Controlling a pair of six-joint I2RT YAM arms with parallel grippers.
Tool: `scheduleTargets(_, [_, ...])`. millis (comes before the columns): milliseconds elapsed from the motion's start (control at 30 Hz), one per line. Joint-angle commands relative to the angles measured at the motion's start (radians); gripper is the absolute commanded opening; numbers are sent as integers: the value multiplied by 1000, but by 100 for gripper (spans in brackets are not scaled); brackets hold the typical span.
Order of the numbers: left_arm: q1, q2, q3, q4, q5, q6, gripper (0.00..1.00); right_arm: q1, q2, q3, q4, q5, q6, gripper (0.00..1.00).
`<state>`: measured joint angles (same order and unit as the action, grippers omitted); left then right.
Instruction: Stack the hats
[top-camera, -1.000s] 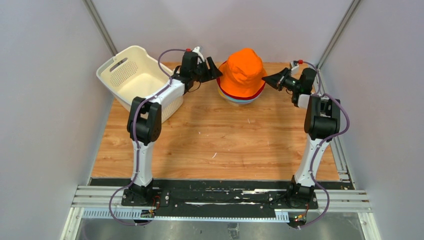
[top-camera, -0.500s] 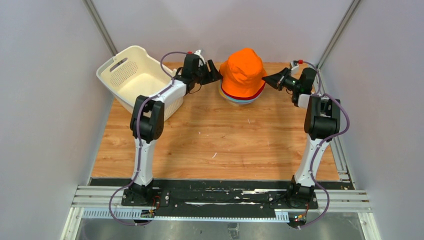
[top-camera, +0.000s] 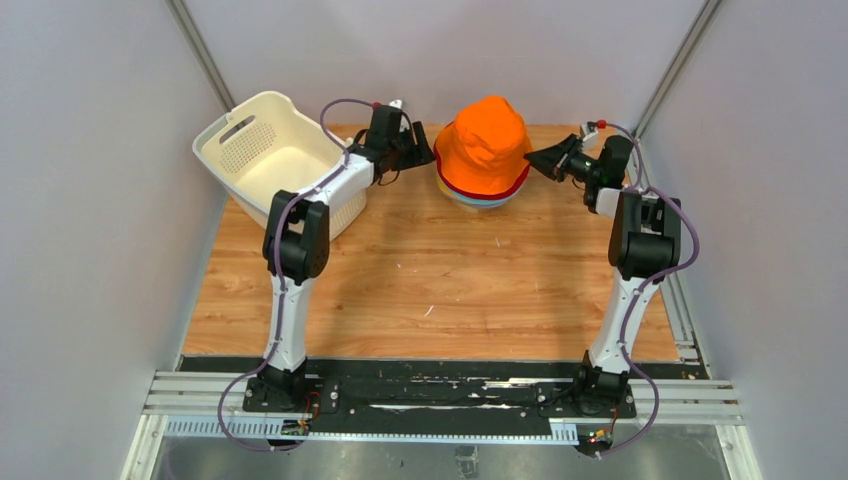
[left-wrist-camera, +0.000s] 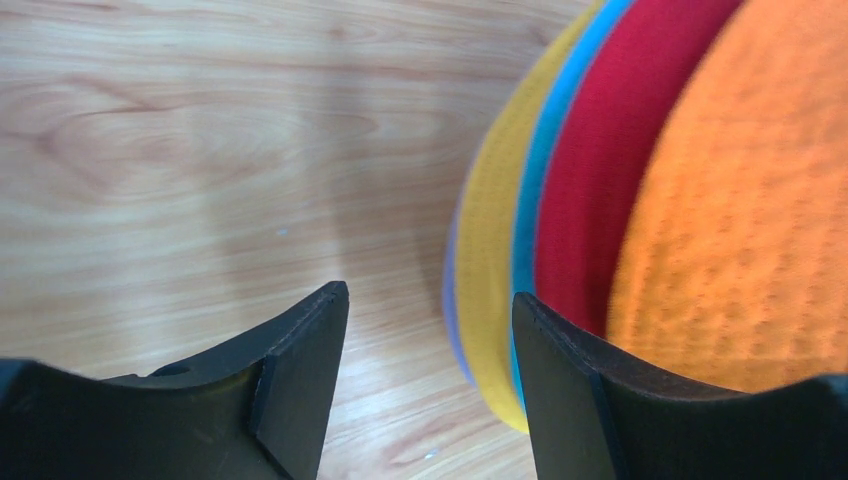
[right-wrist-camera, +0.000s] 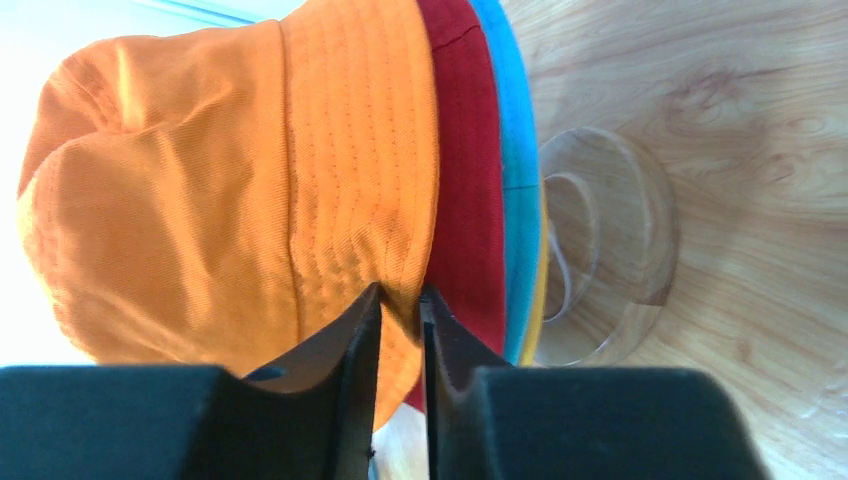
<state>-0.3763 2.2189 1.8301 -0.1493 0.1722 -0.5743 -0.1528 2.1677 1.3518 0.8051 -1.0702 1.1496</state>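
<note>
top view: the orange hat (top-camera: 484, 148) crowns the stack at the table's far middle. my left gripper (top-camera: 425, 150) and right gripper (top-camera: 537, 162) flank it, likely to square the brims. the white basket (top-camera: 250, 150) sits to the left.

left wrist: the left gripper (left-wrist-camera: 430, 300) is spread wide and holds nothing, its gap at the yellow hat (left-wrist-camera: 490, 300) brim edge.

right wrist: the right gripper (right-wrist-camera: 400, 300) is pinched on the orange hat (right-wrist-camera: 200, 200) brim, above a clear stand base (right-wrist-camera: 620, 230). i judge all 5 stacked.
</note>
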Motion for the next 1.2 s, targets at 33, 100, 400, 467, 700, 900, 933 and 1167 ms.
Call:
scheduleTargets(33, [1, -93, 53, -233, -299, 103, 67, -16, -61, -22, -120, 49, -123, 40])
scheduleTargets(100, [1, -115, 61, -272, -381, 120, 69, -30, -108, -35, -242, 76, -219, 50])
scheduleTargets(400, [2, -217, 134, -316, -503, 192, 94, -125, -370, -96, -596, 319, -517, 67])
scheduleTargets(467, [3, -261, 133, -312, -507, 203, 98, -131, -424, -88, -692, 433, -577, 69])
scheduleTargets(700, [2, -384, 123, -301, -484, 224, 98, -131, -599, -130, -772, 726, -651, 71])
scheduleTargets(900, [3, -538, -8, -250, -516, 238, 98, -131, -656, -145, -790, 808, -698, 73])
scheduleTargets(933, [2, -564, -36, -243, -532, 244, 98, -132, -658, -148, -792, 822, -699, 73])
scheduleTargets(1167, [5, -680, -164, -237, -622, 290, 98, -134, -655, -162, -780, 824, -700, 74])
